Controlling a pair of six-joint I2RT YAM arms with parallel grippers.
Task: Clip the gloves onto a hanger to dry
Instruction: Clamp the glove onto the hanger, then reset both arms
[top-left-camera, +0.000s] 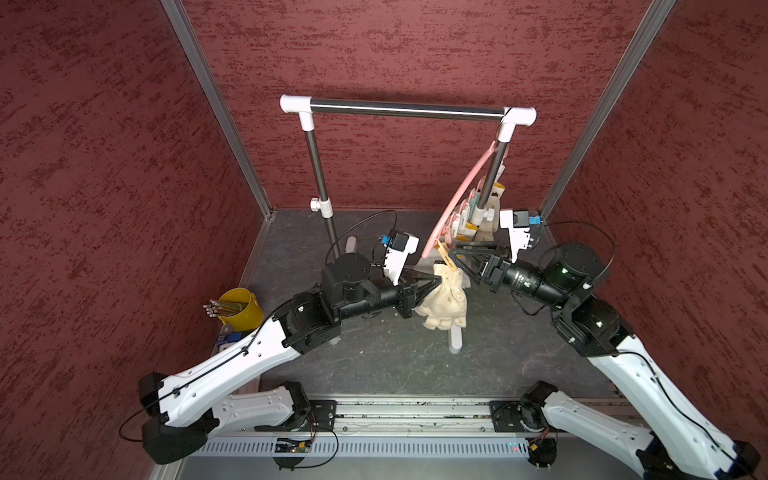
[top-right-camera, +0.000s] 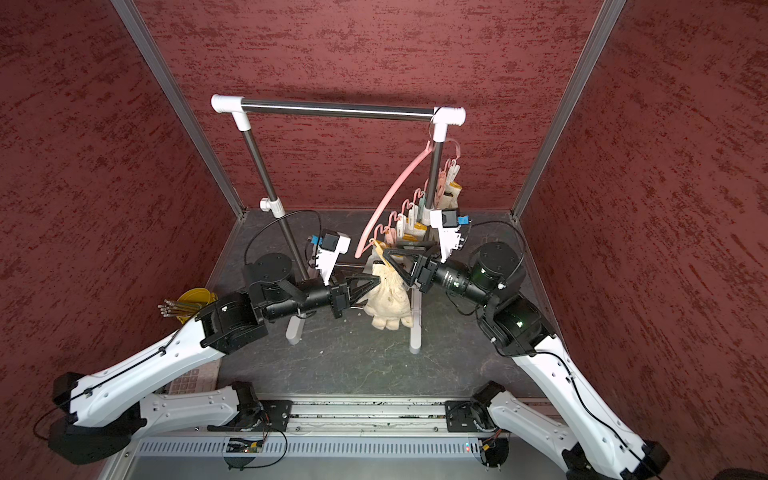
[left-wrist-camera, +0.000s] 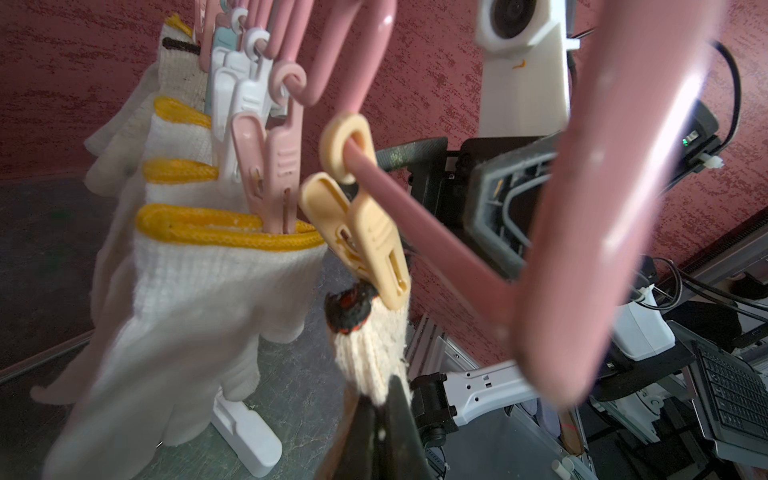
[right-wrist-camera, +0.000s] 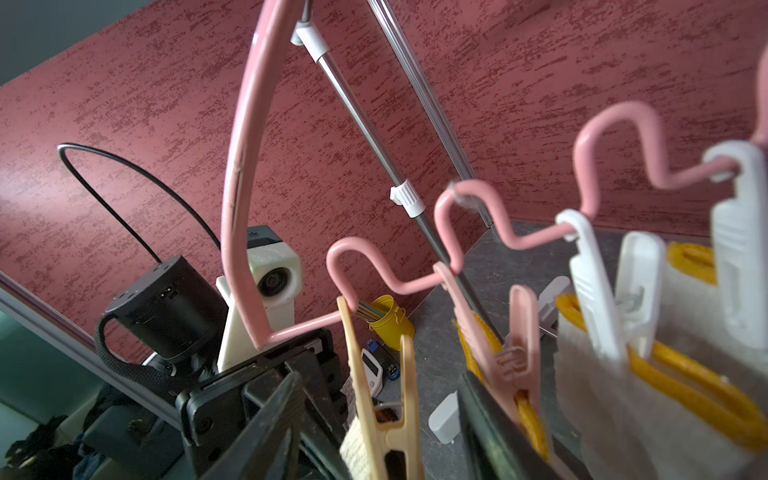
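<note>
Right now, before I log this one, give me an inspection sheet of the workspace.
Surface: dark mottled tabletop under the steel rack.
Job's things: beige glove hangs from the beige clip on the pink hanger; white gloves clipped further along.
Clutter: yellow cup of pencils beside the left arm.
Grippers: left gripper shut on the beige glove; right gripper open around the beige clip.
Cables: black cable loops at both wrists, apart from the hanger.
Surroundings: red textured walls; steel rack carries the hanger.
</note>
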